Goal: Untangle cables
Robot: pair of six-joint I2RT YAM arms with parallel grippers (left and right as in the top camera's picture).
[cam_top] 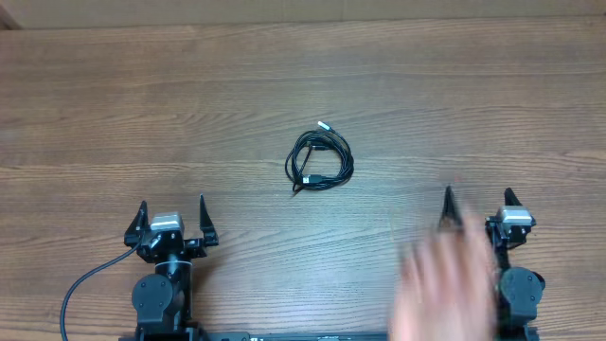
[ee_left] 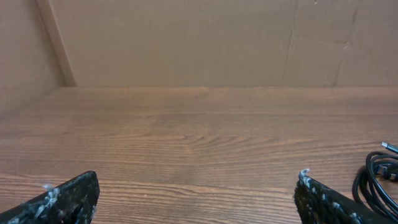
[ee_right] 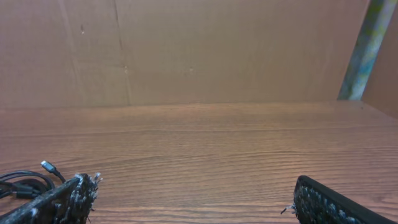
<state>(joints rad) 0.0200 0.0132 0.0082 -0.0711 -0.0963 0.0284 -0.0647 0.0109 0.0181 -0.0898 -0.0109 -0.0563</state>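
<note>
The cables [cam_top: 320, 159] lie as a small coiled black tangle with a silvery plug tip on the wooden table [cam_top: 303, 85], at the middle. Part of the tangle shows at the right edge of the left wrist view [ee_left: 378, 182] and at the lower left of the right wrist view [ee_right: 25, 183]. My left gripper [cam_top: 172, 205] is open and empty near the front left, well short of the tangle. My right gripper [cam_top: 479, 195] is open and empty at the front right. Both grippers' fingers frame bare wood in the left wrist view [ee_left: 198, 180] and the right wrist view [ee_right: 194, 190].
A blurred human hand [cam_top: 445, 284] reaches over the table's front edge beside my right arm. A brown cardboard wall [ee_left: 205, 37] stands behind the table. A thick black arm cable [cam_top: 80, 289] loops at the front left.
</note>
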